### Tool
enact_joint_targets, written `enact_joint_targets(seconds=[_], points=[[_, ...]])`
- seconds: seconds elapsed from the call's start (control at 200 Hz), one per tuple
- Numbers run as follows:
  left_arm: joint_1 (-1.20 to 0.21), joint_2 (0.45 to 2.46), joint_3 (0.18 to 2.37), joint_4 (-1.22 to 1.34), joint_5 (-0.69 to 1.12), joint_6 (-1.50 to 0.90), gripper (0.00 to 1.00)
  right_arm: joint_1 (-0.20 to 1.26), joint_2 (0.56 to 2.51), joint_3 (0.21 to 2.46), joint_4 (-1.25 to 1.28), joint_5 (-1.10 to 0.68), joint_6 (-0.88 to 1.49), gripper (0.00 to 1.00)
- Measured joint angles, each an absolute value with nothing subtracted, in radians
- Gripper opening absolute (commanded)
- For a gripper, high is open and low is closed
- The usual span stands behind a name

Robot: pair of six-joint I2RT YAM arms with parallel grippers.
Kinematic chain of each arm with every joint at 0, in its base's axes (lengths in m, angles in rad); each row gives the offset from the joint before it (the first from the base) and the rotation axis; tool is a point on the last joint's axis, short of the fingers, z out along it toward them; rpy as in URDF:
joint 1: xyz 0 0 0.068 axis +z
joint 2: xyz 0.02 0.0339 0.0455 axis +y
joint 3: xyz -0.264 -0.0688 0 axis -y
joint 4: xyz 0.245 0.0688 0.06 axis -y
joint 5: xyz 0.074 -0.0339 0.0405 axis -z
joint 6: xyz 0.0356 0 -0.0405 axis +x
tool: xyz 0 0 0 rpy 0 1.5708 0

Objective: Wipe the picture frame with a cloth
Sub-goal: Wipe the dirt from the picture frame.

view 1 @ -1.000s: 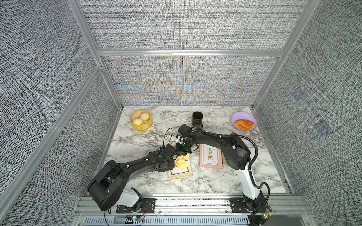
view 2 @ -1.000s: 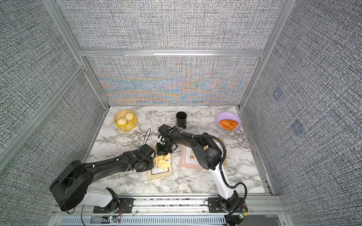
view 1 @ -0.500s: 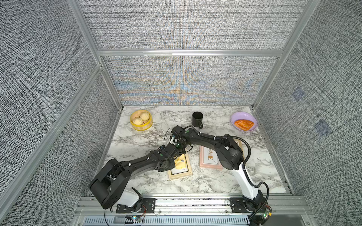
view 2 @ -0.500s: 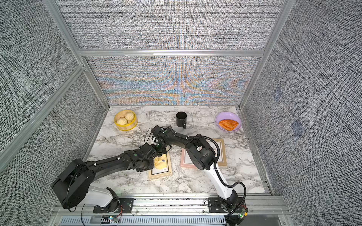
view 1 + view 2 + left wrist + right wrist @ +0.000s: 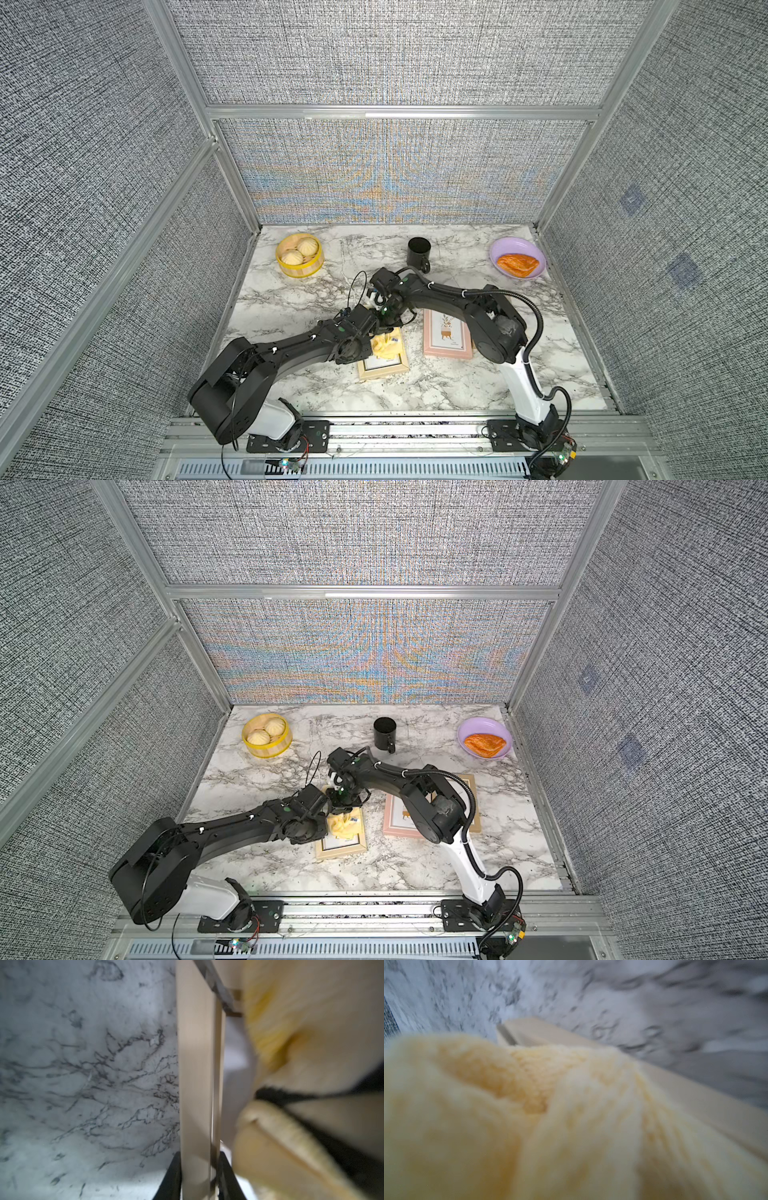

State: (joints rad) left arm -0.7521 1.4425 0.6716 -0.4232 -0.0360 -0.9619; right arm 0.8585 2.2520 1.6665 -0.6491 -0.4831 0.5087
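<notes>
Basket [image 5: 301,270] at the desk's [image 5: 457,386] far-left corner holds buns [image 5: 301,249]; the far-right bowl [image 5: 505,245] holds a pastry [image 5: 517,264]. Left gripper [image 5: 199,1161] pinches the picture frame [image 5: 195,1064]; right gripper [image 5: 388,318] clamps the cloth [image 5: 384,344].

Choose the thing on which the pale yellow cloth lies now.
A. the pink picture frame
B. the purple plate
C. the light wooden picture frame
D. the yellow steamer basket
C: in a top view the cloth is bunched on the far part of the light wooden frame, and the pink frame beside it has no cloth on it.
</notes>
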Motion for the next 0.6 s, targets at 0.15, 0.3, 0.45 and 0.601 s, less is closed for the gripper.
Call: enact_joint_targets(seconds=[0.15,0.3,0.45,0.601], points=[[-0.75,1.441,0.675,-0.434,-0.03,-0.969,0.0,0.867,2.253,1.675,-0.658,-0.468,0.506,0.0],[-0.75,1.434,0.67,-0.424,-0.03,-0.973,0.0,0.81,2.217,1.625,-0.662,-0.46,0.511,0.0],[-0.751,1.423,0.661,-0.419,-0.031,-0.974,0.0,0.78,2.192,1.602,-0.689,-0.416,0.511,0.0],[-0.751,1.407,0.649,-0.413,-0.031,-0.979,0.0,0.782,2.16,1.565,-0.675,-0.382,0.522,0.0]])
